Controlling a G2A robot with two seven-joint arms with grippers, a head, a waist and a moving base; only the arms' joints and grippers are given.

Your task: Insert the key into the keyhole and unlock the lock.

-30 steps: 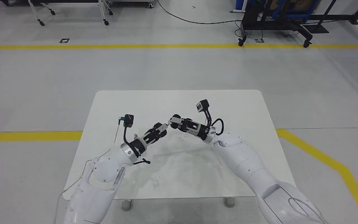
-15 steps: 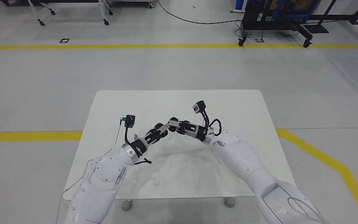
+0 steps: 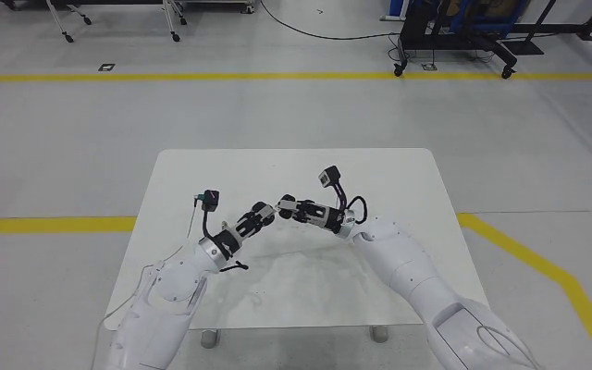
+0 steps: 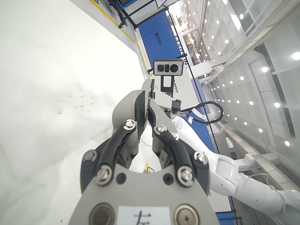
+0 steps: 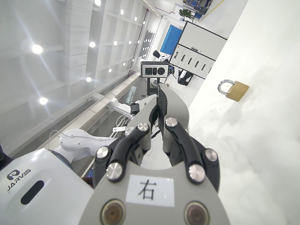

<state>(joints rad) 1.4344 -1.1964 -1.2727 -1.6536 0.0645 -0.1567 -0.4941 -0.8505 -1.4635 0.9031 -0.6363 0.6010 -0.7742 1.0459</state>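
Both arms meet above the middle of the white, matt table (image 3: 407,166), tips almost touching. Left tool (image 4: 147,99): narrow, ribbed black pads (image 4: 140,105) pressed close. Right tool (image 5: 157,94): likewise narrow. Whether either pinches the key, I cannot tell.

Small brass padlock (image 5: 235,89) lies flat on the table, well apart from both tools. It is well in from an edge and short of a rounded corner; by the right arm's heading, probably the left edge. Long axis runs across that edge: polished steel shackle (image 5: 221,85) toward the edge, blocky yellow body toward the table's middle. Keyhole presumably in the body's end face, turned inward.

Judgement: left arm is the nearer one. Smooth, loose lock on a slick top, so it is likely to skid under a key's push unless one tool steadies it.
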